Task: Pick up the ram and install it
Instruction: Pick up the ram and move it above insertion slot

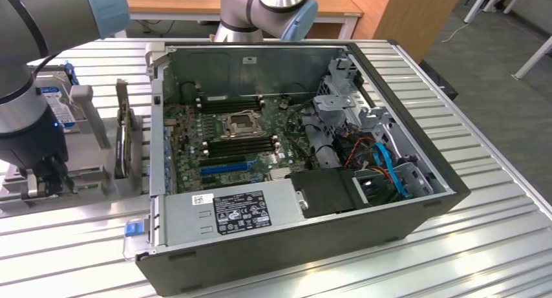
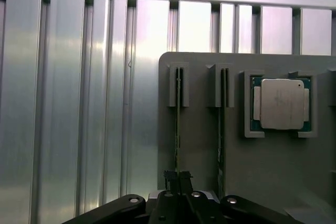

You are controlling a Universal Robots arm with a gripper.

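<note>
The ram (image 2: 178, 108) stands on edge in a slot of the grey holder (image 2: 199, 129), so I see it as a thin green line. My gripper (image 2: 178, 178) is down over its near end, with the black fingers pressed together on the stick. A second ram stick (image 2: 221, 114) stands in the neighbouring slot. In the exterior view the gripper (image 1: 48, 181) hangs over the holder (image 1: 86, 175) at the exterior view's left, beside the open computer case (image 1: 285, 246). The motherboard's memory slots (image 1: 242, 146) lie inside the case near the CPU socket (image 1: 237, 123).
A square silver CPU chip (image 2: 281, 103) sits in a recess of the holder beside the sticks. An upright expansion card (image 1: 125, 130) stands between gripper and case, and a hard drive (image 1: 52, 97) behind the gripper. The case wall (image 1: 157, 130) rises next to the card. Ribbed metal table (image 2: 63, 103) surrounds everything.
</note>
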